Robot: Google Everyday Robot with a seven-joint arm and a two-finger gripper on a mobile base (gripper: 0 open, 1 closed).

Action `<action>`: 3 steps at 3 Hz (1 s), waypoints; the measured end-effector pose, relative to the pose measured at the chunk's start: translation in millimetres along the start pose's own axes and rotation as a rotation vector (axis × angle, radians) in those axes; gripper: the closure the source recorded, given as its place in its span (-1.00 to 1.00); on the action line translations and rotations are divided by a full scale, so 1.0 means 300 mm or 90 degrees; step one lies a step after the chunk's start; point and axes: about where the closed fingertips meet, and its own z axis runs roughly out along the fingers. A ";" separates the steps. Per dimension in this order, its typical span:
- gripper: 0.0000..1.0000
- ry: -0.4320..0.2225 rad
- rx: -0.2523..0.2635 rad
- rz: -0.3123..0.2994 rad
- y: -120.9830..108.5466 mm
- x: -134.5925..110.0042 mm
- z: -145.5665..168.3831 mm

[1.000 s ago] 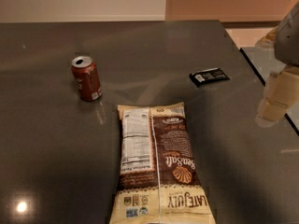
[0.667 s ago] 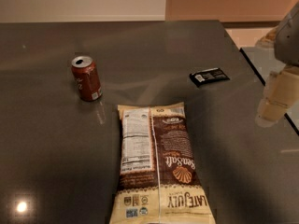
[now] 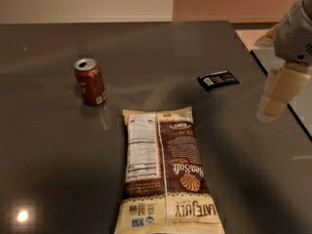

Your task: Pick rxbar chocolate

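Now, chocolate bar (image 3: 218, 79) flat on the bench (image 3: 48, 155), far right, well apart from soda can (image 3: 90, 82) and chip bag (image 3: 165, 174); end effector (image 3: 274, 101) hanging right of it, open and empty.
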 end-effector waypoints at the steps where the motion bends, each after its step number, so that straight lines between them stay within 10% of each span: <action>1: -1.00 -0.013 -0.012 -0.020 -0.047 -0.018 0.051; 3: -1.00 -0.026 -0.051 -0.031 -0.188 -0.006 0.200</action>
